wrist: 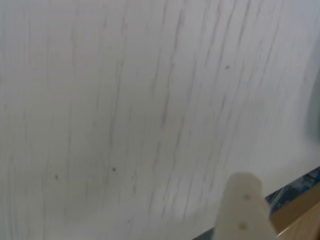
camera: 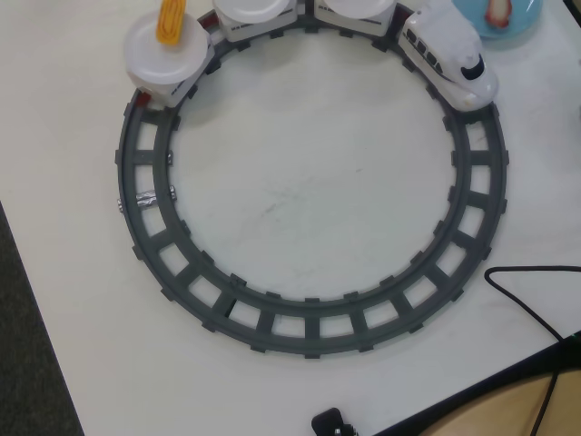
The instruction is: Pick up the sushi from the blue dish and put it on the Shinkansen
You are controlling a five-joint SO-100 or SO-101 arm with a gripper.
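In the overhead view the light blue dish (camera: 531, 25) is at the top right corner, cut by the frame edge, with a pink-red sushi (camera: 497, 11) on it. The white Shinkansen (camera: 451, 59) stands on the grey track just left of the dish, nose pointing down-right. Its cars carry round white plates (camera: 166, 54); the leftmost plate holds an orange-yellow sushi (camera: 171, 20). The gripper does not show in the overhead view. In the wrist view only one pale finger (wrist: 242, 200) shows at the bottom right, over bare white table; the other finger is out of frame.
The grey circular track (camera: 313, 322) fills the middle of the white table. A black cable (camera: 536, 309) runs at the right. A small black part (camera: 329, 423) sits at the bottom edge. Dark floor lies beyond the table's left edge (camera: 36, 300).
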